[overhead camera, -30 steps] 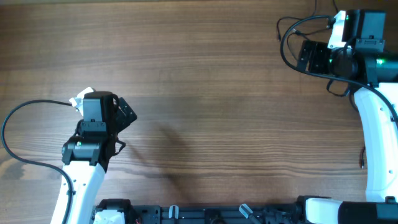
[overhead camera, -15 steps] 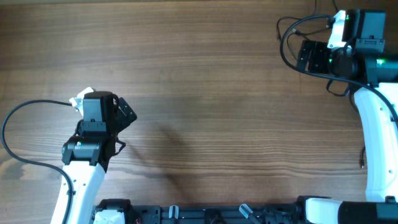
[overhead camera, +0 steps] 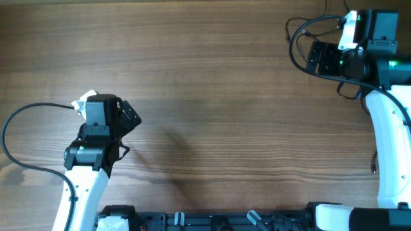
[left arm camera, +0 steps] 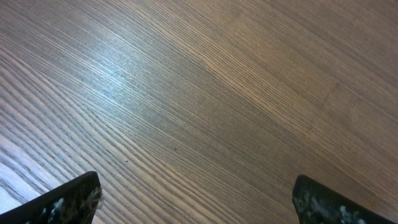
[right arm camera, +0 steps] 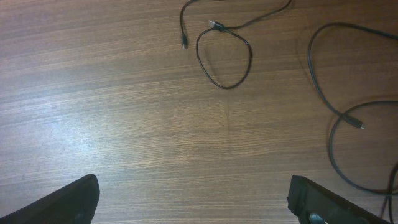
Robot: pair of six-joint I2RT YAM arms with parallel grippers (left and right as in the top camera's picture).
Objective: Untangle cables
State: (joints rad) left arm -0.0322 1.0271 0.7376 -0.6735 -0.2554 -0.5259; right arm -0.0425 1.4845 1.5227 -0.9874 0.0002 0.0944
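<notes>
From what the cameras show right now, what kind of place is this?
Probably a robotics lab bench for manipulation trials. A white left arm and a white right arm stand at one edge of a wood-grain table, and thin black cables lie loose on it.

The left arm reaches in from the near left, left gripper (left arm camera: pixel 199 208) spread wide; the right arm stretches to the far right, right gripper (right arm camera: pixel 198 205) likewise splayed, fingers (right arm camera: pixel 69 202) well apart

White arm links (overhead camera: pixel 388 141), black wrist units (overhead camera: pixel 99 122) with green lights (overhead camera: pixel 390 63) — thick black cords (overhead camera: pixel 38 105), scuffed black fingers (left arm camera: pixel 68 198)
</notes>
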